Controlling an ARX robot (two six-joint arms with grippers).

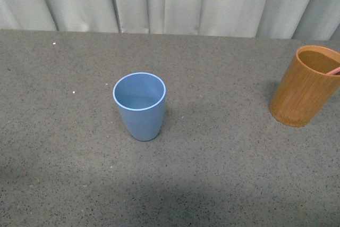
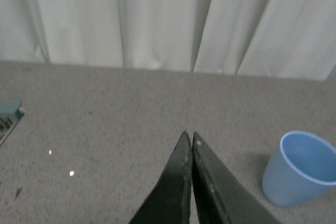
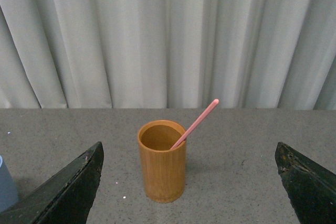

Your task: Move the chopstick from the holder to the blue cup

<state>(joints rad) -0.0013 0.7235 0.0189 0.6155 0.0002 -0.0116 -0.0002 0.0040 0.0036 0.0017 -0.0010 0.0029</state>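
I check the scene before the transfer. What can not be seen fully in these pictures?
Chopstick: front view, cut off by the edge; lower end hidden inside the holder.
Blue cup: right wrist view, cut off by the edge.
Grey-green object: left wrist view, cut off, unidentifiable.

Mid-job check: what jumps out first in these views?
The empty blue cup stands centre in the front view, with the orange-brown holder far to the robot's right, the pink chopstick leaning out of it. The right gripper gapes open facing the holder; the left gripper is shut.
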